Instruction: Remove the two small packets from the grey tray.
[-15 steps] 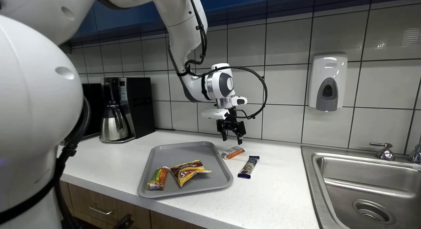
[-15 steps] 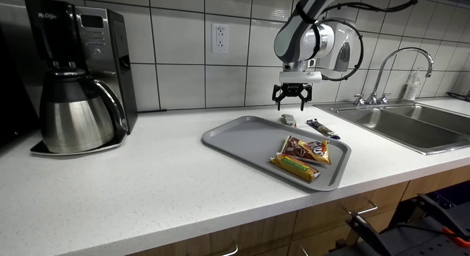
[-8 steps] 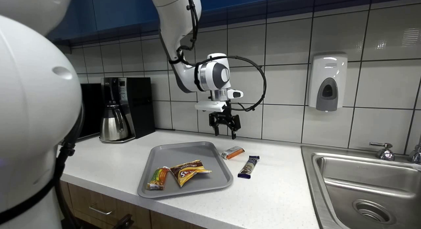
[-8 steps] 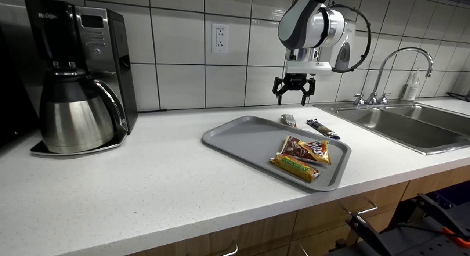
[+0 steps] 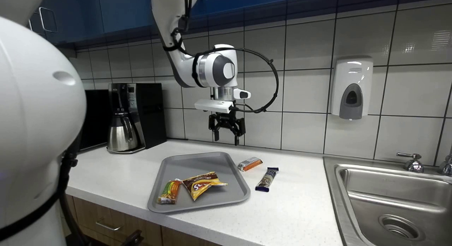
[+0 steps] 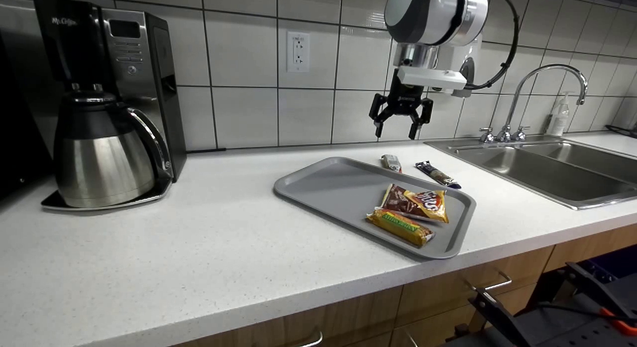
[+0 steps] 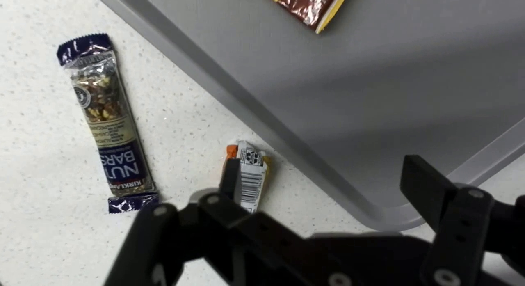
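The gripper [image 5: 226, 139] hung well above the counter [image 5: 293, 210], its fingers [image 7: 426, 189] standing wide apart; the orange-green packet [image 6: 400, 227] lay in the tray [image 6: 328, 187], just beside the brown-yellow bag [image 6: 414, 202]; the orange packet [image 5: 251, 164] sat on the counter, just outside the tray and near the bar [image 7: 115, 132]; in the wrist view, one finger hid part of it.
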Controlling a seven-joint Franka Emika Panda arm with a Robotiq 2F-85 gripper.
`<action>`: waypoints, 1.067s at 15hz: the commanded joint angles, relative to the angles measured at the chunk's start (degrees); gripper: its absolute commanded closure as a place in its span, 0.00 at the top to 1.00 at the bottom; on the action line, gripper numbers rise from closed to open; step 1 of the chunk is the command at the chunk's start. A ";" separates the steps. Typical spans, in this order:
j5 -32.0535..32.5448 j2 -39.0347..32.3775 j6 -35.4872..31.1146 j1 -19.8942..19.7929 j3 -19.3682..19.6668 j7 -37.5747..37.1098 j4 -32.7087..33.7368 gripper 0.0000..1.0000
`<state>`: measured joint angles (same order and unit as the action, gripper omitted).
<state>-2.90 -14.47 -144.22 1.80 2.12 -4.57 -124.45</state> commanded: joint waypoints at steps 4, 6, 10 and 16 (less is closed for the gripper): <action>-3.22 10.91 1.23 -0.90 -2.39 6.04 -9.70 1.00; -2.56 13.09 1.68 -0.43 -2.62 6.49 -11.67 1.00; -1.91 17.02 1.69 0.50 -3.54 7.67 -15.66 1.00; -1.43 20.32 1.79 2.49 -4.99 9.39 -19.74 1.00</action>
<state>-4.52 2.41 -143.70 3.88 -1.95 2.84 -141.46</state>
